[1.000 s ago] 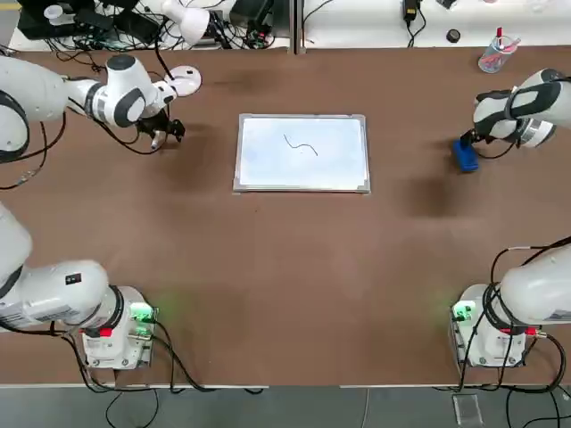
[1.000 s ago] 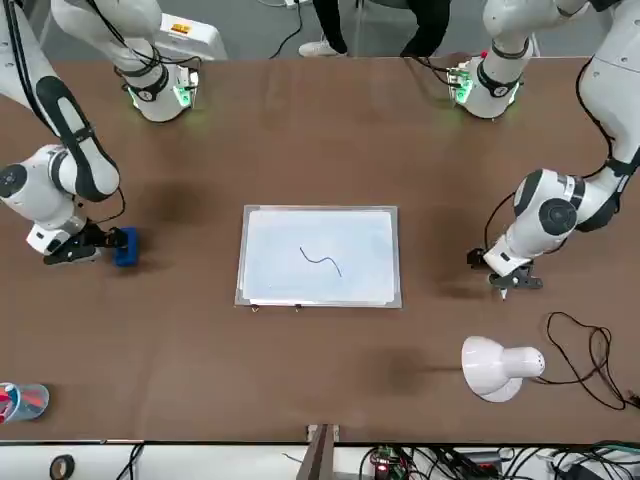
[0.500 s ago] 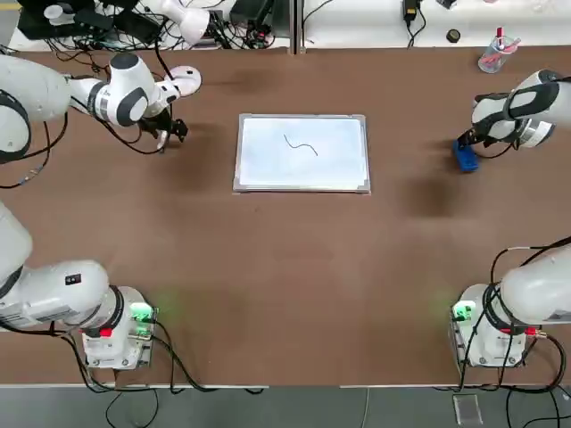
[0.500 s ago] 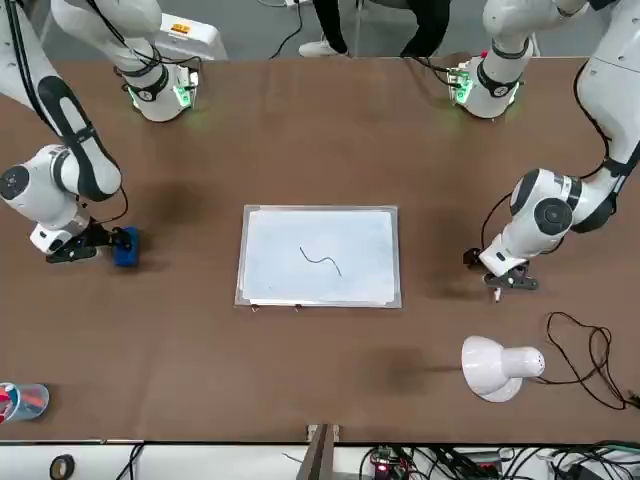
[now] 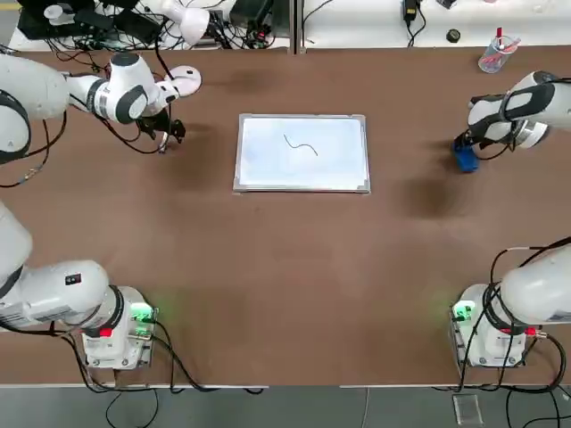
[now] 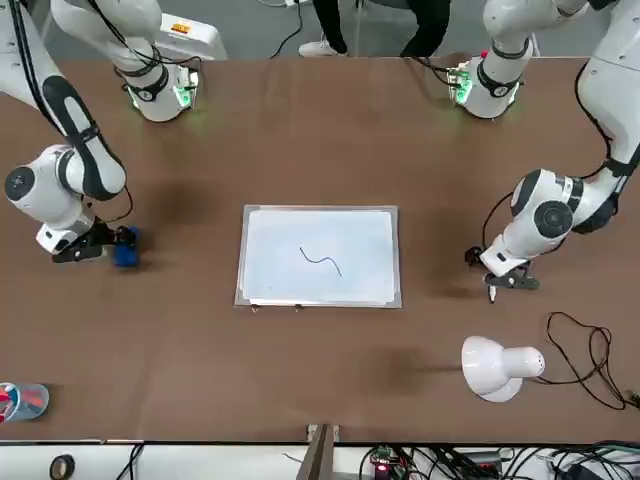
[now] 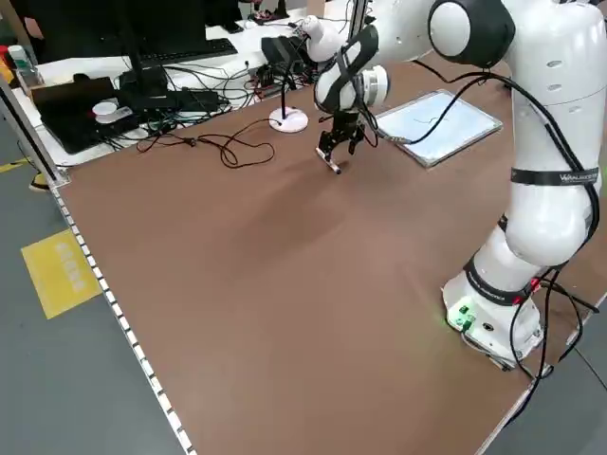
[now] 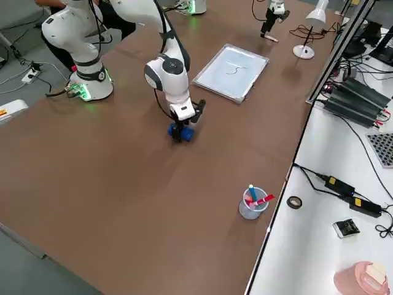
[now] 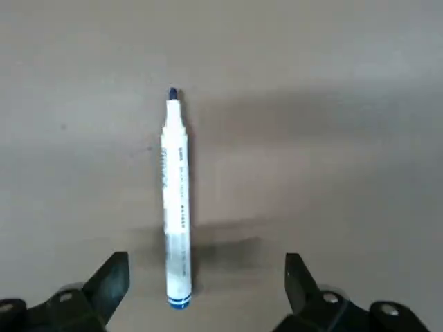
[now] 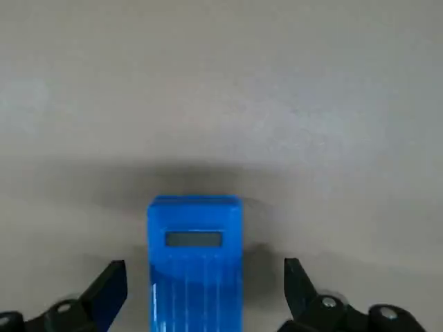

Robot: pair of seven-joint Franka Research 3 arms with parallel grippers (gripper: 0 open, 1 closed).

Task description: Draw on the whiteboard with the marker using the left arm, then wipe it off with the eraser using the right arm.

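Whiteboard [image 5: 302, 152] mid-bench, squiggle drawn. Marker [image 9: 175, 200] lies flat on bench beside the board, left gripper [image 9: 201, 280] fingers apart over it (looks released). Right gripper [image 10: 201, 283] fingers apart, straddling eraser [image 10: 195, 259], likely lining up for the wipe.
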